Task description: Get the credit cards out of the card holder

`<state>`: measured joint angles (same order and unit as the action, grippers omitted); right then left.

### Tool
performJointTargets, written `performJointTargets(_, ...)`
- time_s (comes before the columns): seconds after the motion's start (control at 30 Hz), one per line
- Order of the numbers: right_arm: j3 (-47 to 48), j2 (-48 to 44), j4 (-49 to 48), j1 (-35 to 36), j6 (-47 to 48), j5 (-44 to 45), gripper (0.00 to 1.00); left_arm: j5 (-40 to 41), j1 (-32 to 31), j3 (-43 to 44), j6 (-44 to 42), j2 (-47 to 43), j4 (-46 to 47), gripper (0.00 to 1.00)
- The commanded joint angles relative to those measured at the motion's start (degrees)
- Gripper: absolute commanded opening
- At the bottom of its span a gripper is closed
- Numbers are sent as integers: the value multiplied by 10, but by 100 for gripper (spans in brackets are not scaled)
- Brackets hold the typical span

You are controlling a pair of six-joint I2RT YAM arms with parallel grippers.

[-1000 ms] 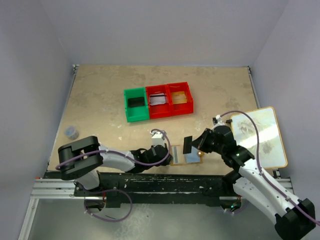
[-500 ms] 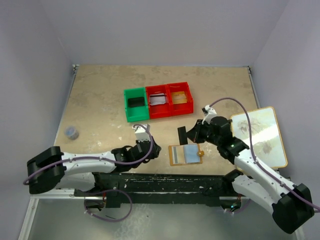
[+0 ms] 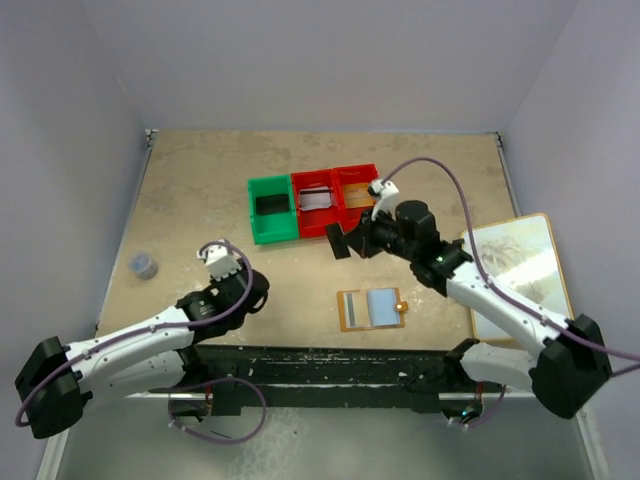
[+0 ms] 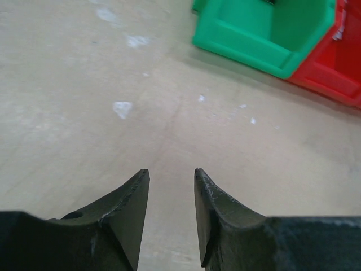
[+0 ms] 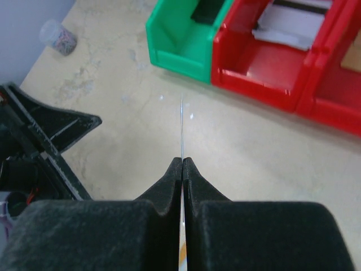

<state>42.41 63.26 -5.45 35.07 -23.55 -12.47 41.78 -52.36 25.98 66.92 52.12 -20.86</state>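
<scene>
The orange-tan card holder (image 3: 372,308) lies open and flat on the table, its pale blue-grey pocket facing up. My right gripper (image 3: 354,240) is shut on a black credit card (image 3: 338,243) and holds it above the table, just in front of the bins. In the right wrist view the card (image 5: 181,127) shows edge-on between the closed fingers (image 5: 169,180). My left gripper (image 3: 256,288) is open and empty, left of the card holder; its view shows only bare table between the fingertips (image 4: 141,186). A pale card (image 3: 317,199) lies in the middle bin.
A green bin (image 3: 272,210) and two red bins (image 3: 345,205) stand in a row at mid-table, also seen in the right wrist view (image 5: 183,42). A large white tan-edged board (image 3: 520,275) lies at the right. A small jar (image 3: 144,264) stands at the left.
My right gripper has lifted the black card away from the card holder and carried it back and left toward the bins. My left arm has drawn back to the left, away from the card holder.
</scene>
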Motion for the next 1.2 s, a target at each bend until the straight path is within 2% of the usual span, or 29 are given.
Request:
performJointTargets(0.0, 104, 92, -50, 25, 69, 28, 0, 131, 3, 24, 135, -50, -180, 36)
performJointTargets(0.13, 221, 200, -34, 39, 129, 30, 0, 138, 2, 16, 193, -80, -230, 39)
performJointTargets(0.2, 270, 247, -36, 45, 174, -3, 0, 131, 2, 19, 202, -83, -243, 42)
performJointTargets(0.33, 338, 323, -63, 56, 247, -6, 0, 110, 3, 26, 182, -87, -243, 46)
performJointTargets(0.4, 391, 367, -49, 58, 290, -10, 0, 104, 2, 28, 172, -98, -240, 53)
performJointTargets(0.47, 426, 401, -40, 60, 331, -13, 0, 104, 2, 28, 163, -115, -240, 54)
performJointTargets(0.6, 464, 446, -48, 62, 392, -46, 0, 111, 2, 37, 164, -161, -265, 57)
performJointTargets(0.73, 486, 484, -68, 62, 425, -42, 0, 138, 2, 56, 191, -197, -316, 59)
performJointTargets(0.9, 555, 545, -22, 62, 483, -52, 0, 163, 2, 106, 190, -229, -364, 61)
performJointTargets(1.17, 626, 624, 27, 63, 582, -11, 0, 153, 3, 133, 167, -264, -368, 63)
